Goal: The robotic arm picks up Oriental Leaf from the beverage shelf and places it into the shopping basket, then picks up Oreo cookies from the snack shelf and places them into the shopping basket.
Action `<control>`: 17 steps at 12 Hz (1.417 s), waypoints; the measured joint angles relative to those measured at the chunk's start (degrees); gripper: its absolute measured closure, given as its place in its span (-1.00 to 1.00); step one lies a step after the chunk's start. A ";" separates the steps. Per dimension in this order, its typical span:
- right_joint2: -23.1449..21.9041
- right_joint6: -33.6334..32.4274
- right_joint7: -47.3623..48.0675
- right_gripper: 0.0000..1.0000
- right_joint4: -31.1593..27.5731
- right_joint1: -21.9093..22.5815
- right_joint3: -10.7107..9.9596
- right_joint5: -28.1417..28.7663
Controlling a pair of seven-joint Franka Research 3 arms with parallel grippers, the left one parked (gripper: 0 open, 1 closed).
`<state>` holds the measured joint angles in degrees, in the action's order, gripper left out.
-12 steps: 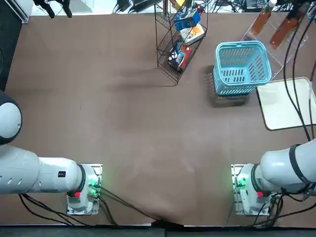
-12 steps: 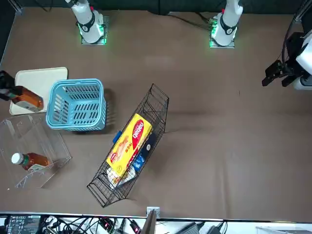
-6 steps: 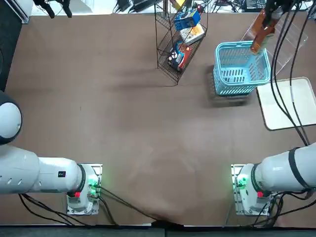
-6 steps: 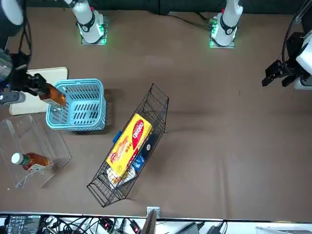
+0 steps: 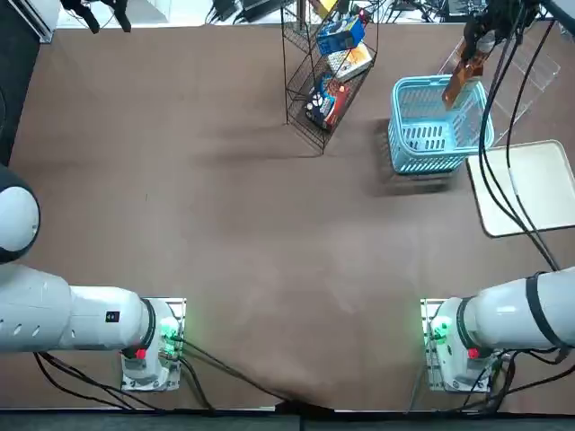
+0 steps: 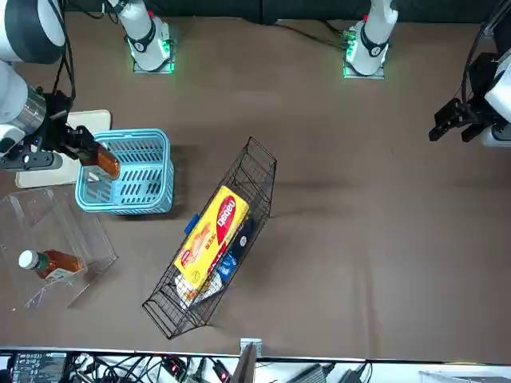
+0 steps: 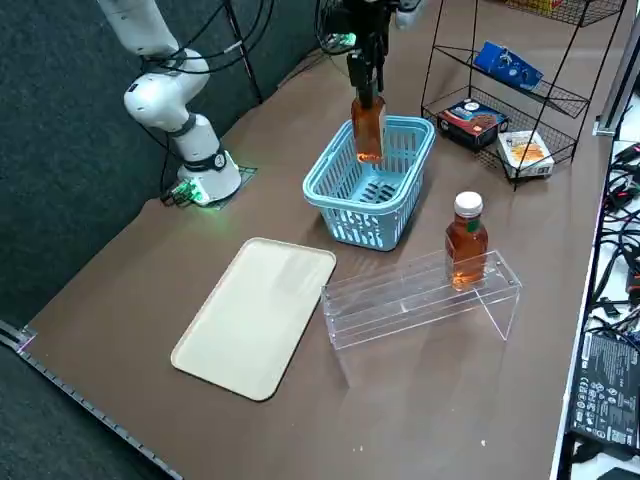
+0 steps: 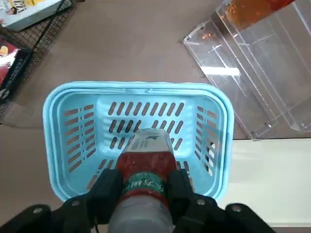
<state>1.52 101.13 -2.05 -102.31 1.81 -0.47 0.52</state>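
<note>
Right wrist view: the right gripper [image 8: 146,187] is closed around the Oriental Leaf [image 8: 147,167], a finger to each side of its neck, right over the shopping basket [image 8: 138,138].
Basket edges: the thick blue rim runs all round the bottle; from the side I see its lower end still above the opening, over its middle.
Tight side: the beverage shelf [image 7: 420,297], clear acrylic, stands just beside the basket, and the cream tray [image 7: 255,318] lies near it too.
Open room: bare brown tabletop [image 5: 243,224] spreads between the basket and the two arm bases, and a strip of it parts the basket from the snack shelf [image 6: 215,239].
Bottle's direction: cap end up in the grip, base downward; its long axis hangs close to upright, with a slight tilt.
Second bottle: another brown tea [image 7: 467,240] stands on the acrylic rack, white cap up.
Black wire rack: it carries a yellow pack [image 6: 211,237], a blue pack [image 7: 508,66] and a white box [image 7: 525,153].
Surface: smooth, brown, softly shadowed beside the basket.
Room: cables and black gear [image 6: 112,368] crowd the table's far edge.
</note>
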 joint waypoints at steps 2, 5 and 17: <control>-0.43 3.01 0.00 -0.10 -2.79 -0.06 -0.16 -0.01; -0.49 12.24 0.01 -0.10 -10.61 -0.12 -0.33 -0.02; 3.11 32.98 0.01 -0.10 -26.05 -0.84 -0.63 -0.03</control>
<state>4.63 134.11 -2.04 -128.36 0.96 -1.10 0.49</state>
